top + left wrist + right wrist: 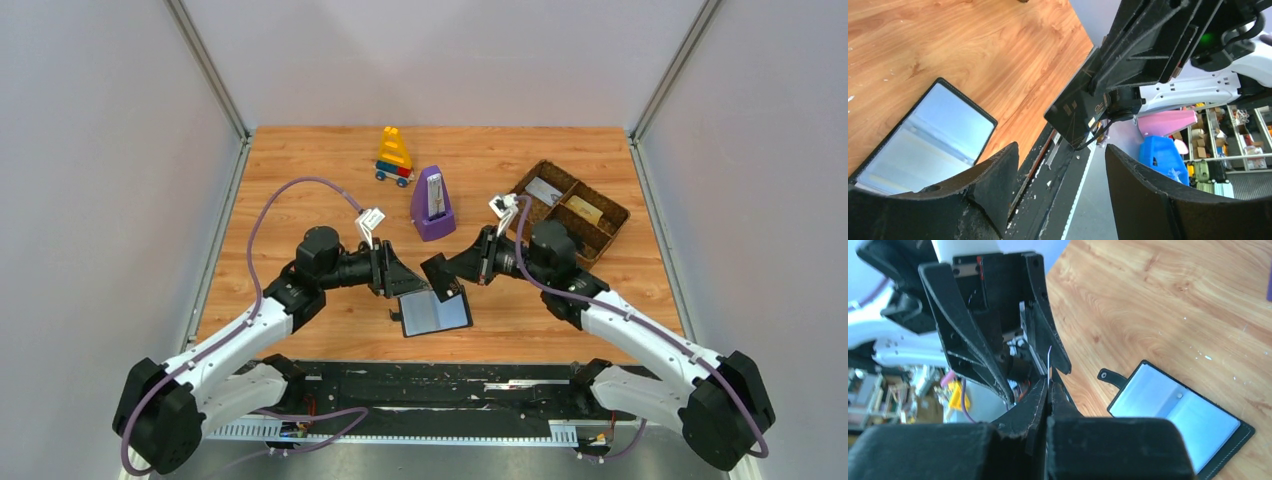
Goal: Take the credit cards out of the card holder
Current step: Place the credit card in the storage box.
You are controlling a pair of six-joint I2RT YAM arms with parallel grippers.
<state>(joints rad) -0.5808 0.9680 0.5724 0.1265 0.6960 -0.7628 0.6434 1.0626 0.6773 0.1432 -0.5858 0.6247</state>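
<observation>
The card holder (436,314) lies open and flat near the table's front edge, its grey-blue panels up; it also shows in the left wrist view (923,135) and the right wrist view (1178,420). Just above it my right gripper (457,272) is shut on a dark credit card (438,272), seen as a black plate (1075,117) from the left wrist and as a thin edge (1049,362) between the shut fingers (1048,390). My left gripper (395,280) faces it, open (1060,150), holding nothing and just clear of the card.
A brown woven divided tray (610,228) at the back right holds a grey card (543,190) and a tan card (583,208). A purple metronome (432,205) and a yellow toy (394,157) stand behind the grippers. The black base rail (430,380) runs along the near edge.
</observation>
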